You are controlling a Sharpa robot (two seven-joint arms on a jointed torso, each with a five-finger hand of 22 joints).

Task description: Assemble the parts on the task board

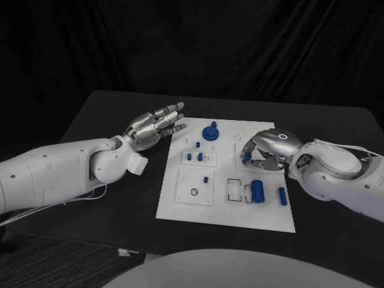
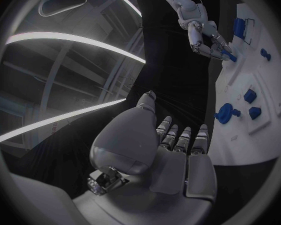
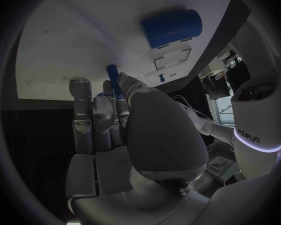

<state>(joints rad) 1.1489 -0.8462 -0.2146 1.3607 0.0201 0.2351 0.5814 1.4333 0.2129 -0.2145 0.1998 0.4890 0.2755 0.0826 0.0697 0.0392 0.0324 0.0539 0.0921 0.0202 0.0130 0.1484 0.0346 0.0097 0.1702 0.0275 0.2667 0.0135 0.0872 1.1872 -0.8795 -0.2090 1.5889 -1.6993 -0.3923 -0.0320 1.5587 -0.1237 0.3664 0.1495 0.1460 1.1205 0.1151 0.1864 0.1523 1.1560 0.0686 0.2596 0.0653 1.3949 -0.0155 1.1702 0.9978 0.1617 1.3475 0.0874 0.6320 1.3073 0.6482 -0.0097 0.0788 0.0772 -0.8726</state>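
So the right hand (image 1: 266,150) was sitting over the right side of the task board (image 1: 182,207), fingers curled down and pinching a small blue peg (image 1: 246,158) at the fingertips; the right wrist view showed that peg (image 3: 112,77) sticking out past the fingers toward the white plate. Just nearer the robot than that hand, a blue cylinder (image 1: 257,191) lay on the board next to a rectangular slot, with a thinner blue pin (image 1: 283,196) close to the board's right edge. The left hand (image 1: 155,127) was off the board's far left corner, hovering over the black table (image 1: 105,114), back of the hand up with fingers spread and nothing in it. Nearest to it on the board was the round blue knob (image 1: 211,132) by the far edge, and a bit closer in, two short blue pegs (image 1: 195,156) stood in a small square block.
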